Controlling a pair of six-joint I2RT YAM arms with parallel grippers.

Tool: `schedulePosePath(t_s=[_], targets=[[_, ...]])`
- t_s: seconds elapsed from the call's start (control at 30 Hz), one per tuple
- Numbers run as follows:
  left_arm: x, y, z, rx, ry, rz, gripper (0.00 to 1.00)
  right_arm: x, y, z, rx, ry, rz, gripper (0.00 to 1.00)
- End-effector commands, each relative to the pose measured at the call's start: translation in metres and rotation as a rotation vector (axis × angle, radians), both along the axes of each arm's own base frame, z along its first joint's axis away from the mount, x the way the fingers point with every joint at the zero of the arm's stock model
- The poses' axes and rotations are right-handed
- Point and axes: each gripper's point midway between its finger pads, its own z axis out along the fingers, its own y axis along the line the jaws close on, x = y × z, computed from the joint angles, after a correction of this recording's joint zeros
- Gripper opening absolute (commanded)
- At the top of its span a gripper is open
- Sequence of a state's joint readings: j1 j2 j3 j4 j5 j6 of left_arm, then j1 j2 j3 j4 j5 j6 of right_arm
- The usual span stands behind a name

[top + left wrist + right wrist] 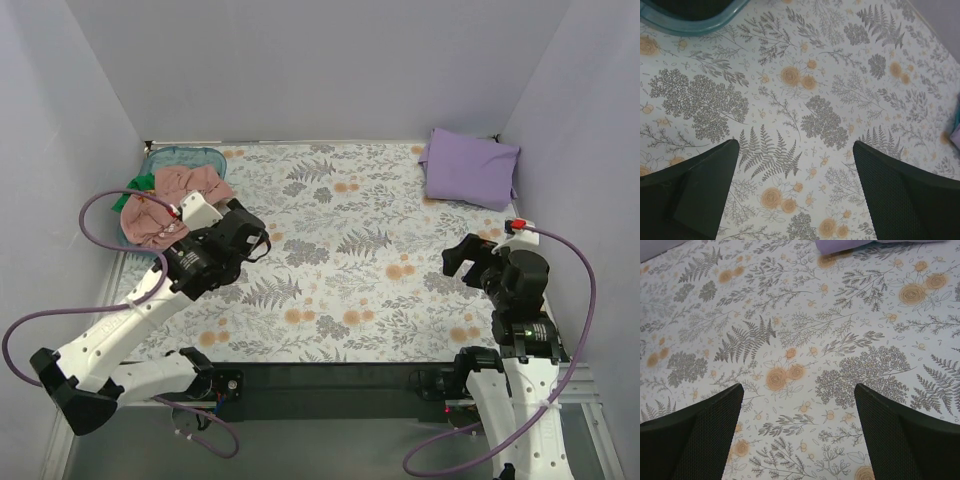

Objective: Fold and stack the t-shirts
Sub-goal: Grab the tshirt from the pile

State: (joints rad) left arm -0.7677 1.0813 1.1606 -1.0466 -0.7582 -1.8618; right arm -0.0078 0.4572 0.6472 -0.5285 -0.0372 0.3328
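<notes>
My left gripper (795, 150) and right gripper (797, 390) hang apart, empty; salmon-pink t-shirt (172, 200), heaped at far-left corner, looks limp and light, so I'd pinch a loose hem.

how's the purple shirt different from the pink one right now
The lavender t-shirt is folded into a neat flat block; the salmon-pink t-shirt is a crumpled heap. The lavender one lies directly on the floral cover at the far right; the pink one is piled over the teal tub at the far left. Both are cloth at the far end.
</notes>
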Motion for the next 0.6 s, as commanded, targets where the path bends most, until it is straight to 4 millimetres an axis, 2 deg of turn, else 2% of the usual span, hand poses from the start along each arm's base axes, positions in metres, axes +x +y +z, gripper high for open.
schedulePosePath(t_s=[0.0,0.13,0.2,0.27,0.3,0.33,0.37,0.4,0.43,0.47,0.5,0.57], targets=[[0.003,0.021,0.026,-0.017,-0.127,0.097,0.98,-0.002,0.005,0.026,-0.006,-0.083,0.036,0.98],[0.012,0.028,0.034,-0.037,-0.175,0.132,0.98,-0.007,0.01,0.026,0.003,-0.079,0.066,0.99],[0.031,0.051,0.034,-0.025,-0.168,0.226,0.98,-0.01,0.016,0.025,0.014,-0.073,0.098,0.98],[0.052,0.062,0.023,-0.072,-0.104,0.234,0.97,-0.012,0.024,0.022,0.041,-0.064,0.133,0.98],[0.076,0.09,0.016,-0.053,-0.092,0.284,0.94,-0.011,0.026,0.022,0.044,-0.068,0.15,0.98],[0.088,0.09,0.005,-0.095,-0.057,0.259,0.92,-0.012,0.029,0.017,0.041,-0.059,0.169,0.98],[0.099,0.113,-0.002,-0.098,-0.041,0.312,0.91,-0.012,0.032,0.015,0.043,-0.051,0.195,0.98],[0.119,0.119,-0.015,-0.092,-0.011,0.323,0.9,-0.012,0.033,0.012,0.043,-0.043,0.204,0.98],[0.127,0.122,-0.023,-0.099,0.014,0.33,0.9,-0.012,0.035,0.004,0.041,-0.024,0.215,0.98],[0.135,0.136,-0.03,-0.096,0.03,0.364,0.9,-0.011,0.037,0.0,0.048,-0.013,0.231,0.98],[0.151,0.14,-0.046,-0.088,0.074,0.381,0.89,-0.01,0.039,-0.004,0.051,-0.007,0.241,0.98],[0.166,0.152,-0.061,-0.072,0.112,0.414,0.86,-0.01,0.043,-0.016,0.065,0.026,0.266,0.98]])
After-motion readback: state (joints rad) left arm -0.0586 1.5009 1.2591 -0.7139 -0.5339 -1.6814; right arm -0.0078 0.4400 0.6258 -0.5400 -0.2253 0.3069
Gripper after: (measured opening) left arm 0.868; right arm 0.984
